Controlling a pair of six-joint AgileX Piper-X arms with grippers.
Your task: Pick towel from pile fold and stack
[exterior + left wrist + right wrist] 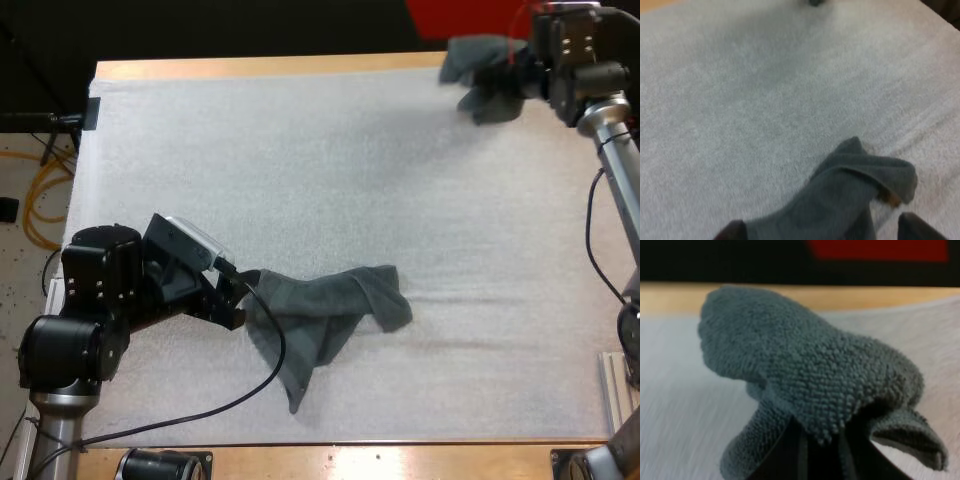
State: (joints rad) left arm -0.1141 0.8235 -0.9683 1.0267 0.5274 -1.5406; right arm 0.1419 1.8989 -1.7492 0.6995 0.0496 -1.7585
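Item 1: crumpled towel (pixel 320 310), near left on the mat (pixel 300 170); left gripper (pixel 238 300) spread apart well above its left edge.
Item 2: second towel (pixel 480 75), far right, clamped in right gripper (pixel 522 75).

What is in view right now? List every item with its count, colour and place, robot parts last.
crumpled towel: one, dark grey-green, lying on the near middle of the mat, its edge well below the left gripper's fingers
lifted towel: one, dark grey-green, bunched and held up over the mat's far right corner
mat: one, white, covering the tabletop
table: one, wooden, its rim showing along the far and near sides
left gripper: one, black, open, well above the crumpled towel's edge
right gripper: one, black, shut on the lifted towel
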